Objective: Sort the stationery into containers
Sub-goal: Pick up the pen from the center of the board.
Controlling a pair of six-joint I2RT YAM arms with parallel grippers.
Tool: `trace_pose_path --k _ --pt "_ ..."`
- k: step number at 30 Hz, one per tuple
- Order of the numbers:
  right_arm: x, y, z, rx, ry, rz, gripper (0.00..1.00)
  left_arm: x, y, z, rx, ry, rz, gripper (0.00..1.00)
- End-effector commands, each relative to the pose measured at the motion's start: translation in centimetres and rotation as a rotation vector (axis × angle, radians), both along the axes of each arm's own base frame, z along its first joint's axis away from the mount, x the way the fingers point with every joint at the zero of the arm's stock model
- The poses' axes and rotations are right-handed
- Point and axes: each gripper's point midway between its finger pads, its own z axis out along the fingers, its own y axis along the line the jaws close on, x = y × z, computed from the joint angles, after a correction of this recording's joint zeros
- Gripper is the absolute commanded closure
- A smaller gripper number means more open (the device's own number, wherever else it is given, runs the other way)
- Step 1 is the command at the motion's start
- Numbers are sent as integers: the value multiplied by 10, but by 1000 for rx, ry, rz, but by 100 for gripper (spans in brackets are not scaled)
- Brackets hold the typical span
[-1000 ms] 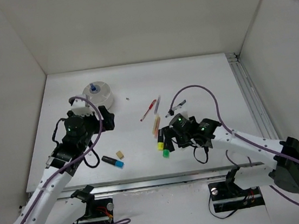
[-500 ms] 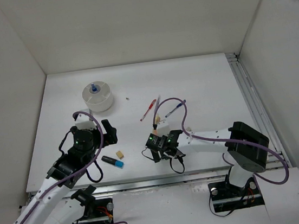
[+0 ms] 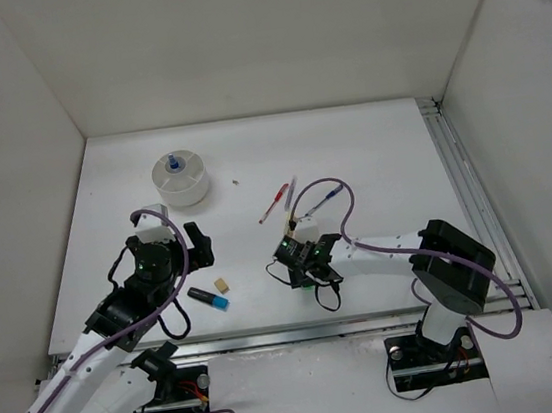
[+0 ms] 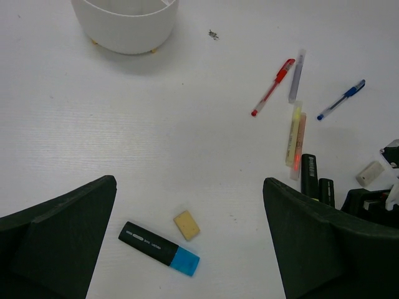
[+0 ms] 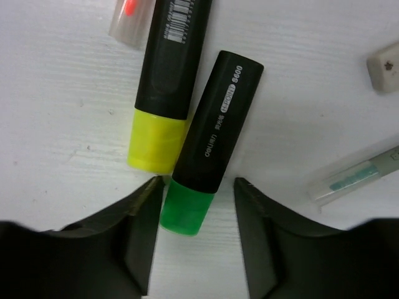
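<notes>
In the right wrist view a black highlighter with a green end point(image 5: 215, 146) lies beside one with a yellow end point(image 5: 168, 87). My right gripper point(image 5: 197, 182) is closing, its jaws low on either side of the green end, with a gap on the right side. A white-blue tube point(image 5: 355, 174) and a pale eraser point(image 5: 385, 59) lie to the right. My left gripper point(image 4: 189, 187) hangs wide open above a blue-ended highlighter point(image 4: 159, 248) and a beige eraser point(image 4: 187, 225). The white bowl point(image 3: 193, 188) stands at the back left.
A red pen point(image 4: 272, 87), a grey pen point(image 4: 297, 76), a blue pen point(image 4: 341, 99) and a cream stick point(image 4: 294, 134) lie mid-table. A small dark speck point(image 4: 214, 34) sits near the bowl. White walls enclose the table; a metal rail point(image 3: 465, 183) runs along the right edge.
My right gripper has swung left and down onto the highlighter pair, and its jaws have narrowed round the green end. The left arm has drawn back slightly from the bowl.
</notes>
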Motion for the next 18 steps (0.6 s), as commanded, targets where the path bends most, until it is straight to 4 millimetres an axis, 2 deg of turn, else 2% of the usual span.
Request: trace_pose_path --k 1,2,4,6,8,9,11,14,15,16,18 --pt "-12 -11 0 22 27 -26 59 4 1 17 -29 -44 25 0" --pt "-16 -10 1 36 38 -26 67 4 1 17 -28 -45 26 0" --pt "-22 -14 3 55 49 -27 70 5 1 19 -21 -49 21 0" --pt "-29 -15 4 74 67 -22 81 5 -2 20 -2 -56 -7 0" --pt "-35 -16 9 106 77 -13 88 6 -7 20 17 -55 -43 0" --pt "-36 -16 12 116 78 -12 93 6 -16 18 42 -52 -102 0" --pt "-40 -13 24 159 82 14 96 6 -27 17 69 -49 -167 0" --pt "-45 -9 47 213 106 73 96 -1 -61 14 135 -85 -371 0" --pt "-46 -14 52 217 130 71 96 -7 -79 17 134 -110 -479 0" --pt "-46 -9 67 265 137 93 97 -14 -92 16 199 -157 -586 0" --pt "-47 -13 83 326 205 108 100 -31 -119 16 206 -228 -770 0"
